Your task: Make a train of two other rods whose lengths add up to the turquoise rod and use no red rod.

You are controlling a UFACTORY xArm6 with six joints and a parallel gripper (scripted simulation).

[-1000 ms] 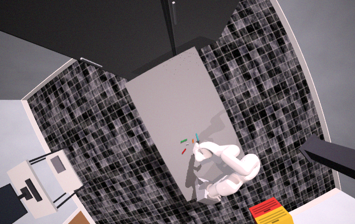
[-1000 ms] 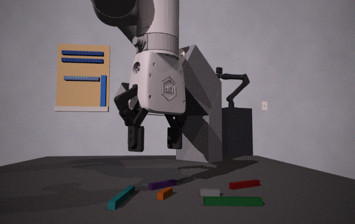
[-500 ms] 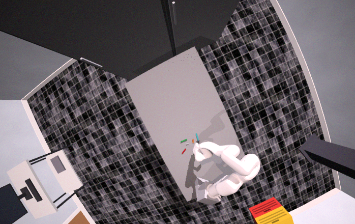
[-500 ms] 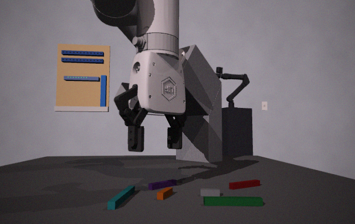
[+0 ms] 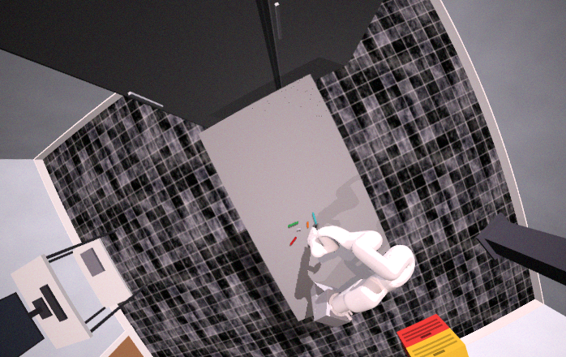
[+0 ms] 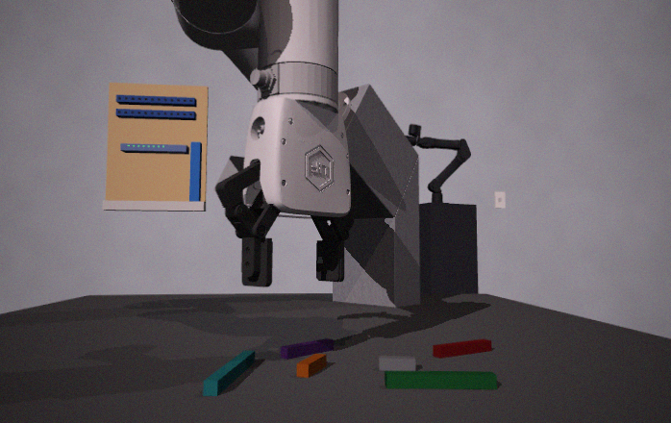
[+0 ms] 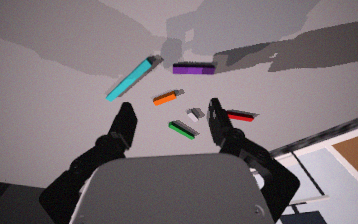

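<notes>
The table (image 5: 276,168) is long, and most of its top lies far from the rods, toward the dark wall. The rods sit in a small bunch near the arm's end of the table, away from both long edges. The gripper (image 6: 292,268) hangs high above the table with its fingers (image 6: 256,261) spread wide, and it holds nothing. In the exterior view all the rods lie flat below it and a bit nearer the camera. The turquoise rod (image 6: 228,372) lies at a slant on the left. The purple rod (image 6: 307,347) is just beside its far end, almost straight under the gripper. The orange rod (image 6: 310,364) is near the purple one, a little in front of it. To the right are the small grey rod (image 6: 396,362), the long green rod (image 6: 440,380) in front of it, and the red rod (image 6: 461,347) behind. No rod touches another, and there is open table between the left three and the right three.
</notes>
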